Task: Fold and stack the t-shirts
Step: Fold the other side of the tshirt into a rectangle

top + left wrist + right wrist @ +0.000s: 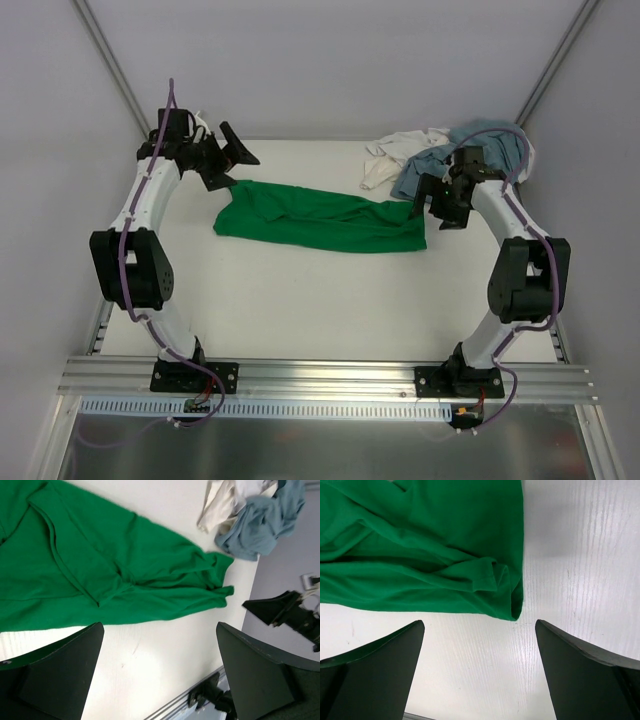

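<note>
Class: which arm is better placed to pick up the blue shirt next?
Right. The blue shirt lies in the far right corner, beside the open right fingers; the left fingers are beyond the green shirt.

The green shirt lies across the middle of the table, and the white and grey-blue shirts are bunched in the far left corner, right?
No. The white t-shirt and grey-blue t-shirt are bunched in the far right corner, as the top external view shows. The green t-shirt does lie across the middle of the table.
</note>
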Robot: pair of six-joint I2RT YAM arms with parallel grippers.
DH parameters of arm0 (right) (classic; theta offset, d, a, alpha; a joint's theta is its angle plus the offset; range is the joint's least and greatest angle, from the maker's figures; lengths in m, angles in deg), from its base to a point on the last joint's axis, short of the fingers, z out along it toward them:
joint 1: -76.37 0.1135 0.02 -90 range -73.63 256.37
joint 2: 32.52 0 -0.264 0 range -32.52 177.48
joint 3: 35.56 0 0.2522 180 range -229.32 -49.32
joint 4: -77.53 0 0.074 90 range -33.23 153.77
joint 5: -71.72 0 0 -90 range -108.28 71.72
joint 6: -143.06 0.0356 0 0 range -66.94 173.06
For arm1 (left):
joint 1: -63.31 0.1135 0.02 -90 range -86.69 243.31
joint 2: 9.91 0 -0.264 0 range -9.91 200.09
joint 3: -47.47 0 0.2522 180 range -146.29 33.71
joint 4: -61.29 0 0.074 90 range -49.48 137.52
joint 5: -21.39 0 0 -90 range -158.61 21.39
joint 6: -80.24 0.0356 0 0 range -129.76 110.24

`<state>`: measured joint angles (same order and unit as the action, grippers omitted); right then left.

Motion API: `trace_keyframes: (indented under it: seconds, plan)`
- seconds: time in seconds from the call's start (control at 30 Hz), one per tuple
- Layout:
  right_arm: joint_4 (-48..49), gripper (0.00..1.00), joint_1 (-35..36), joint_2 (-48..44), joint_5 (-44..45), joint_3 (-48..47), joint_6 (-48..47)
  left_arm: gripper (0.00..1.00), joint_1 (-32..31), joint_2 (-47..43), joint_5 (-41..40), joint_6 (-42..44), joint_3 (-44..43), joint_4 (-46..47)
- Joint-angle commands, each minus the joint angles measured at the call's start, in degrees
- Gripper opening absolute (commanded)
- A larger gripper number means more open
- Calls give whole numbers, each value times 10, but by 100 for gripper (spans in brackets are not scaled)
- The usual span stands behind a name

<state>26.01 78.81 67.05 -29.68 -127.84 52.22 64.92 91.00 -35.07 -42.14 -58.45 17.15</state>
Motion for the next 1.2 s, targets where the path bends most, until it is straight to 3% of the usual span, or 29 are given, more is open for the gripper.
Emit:
trace_keyframes:
  seconds: [0.0, 0.13, 0.37, 0.5, 0.87, 1.17]
  plan:
    - [-11, 99, 0, -43, -6, -10, 7, 99, -11, 45, 15, 63, -18, -64]
    - [-13, 100, 1, -50, -6, -15, 7, 99, -14, 114, 33, 84, -64, -137]
    - [-22, 99, 0, -53, -6, -27, 7, 99, -77, 171, 82, 89, -57, -96]
    - [-22, 99, 0, -55, -6, -27, 7, 99, -107, 193, 25, 139, -101, -159]
    - [-19, 99, 1, -54, -13, -21, 7, 99, -124, 165, -62, 159, -76, -187]
    - [-14, 99, 0, -54, -20, -14, 7, 99, -141, 112, -196, 166, -22, -144]
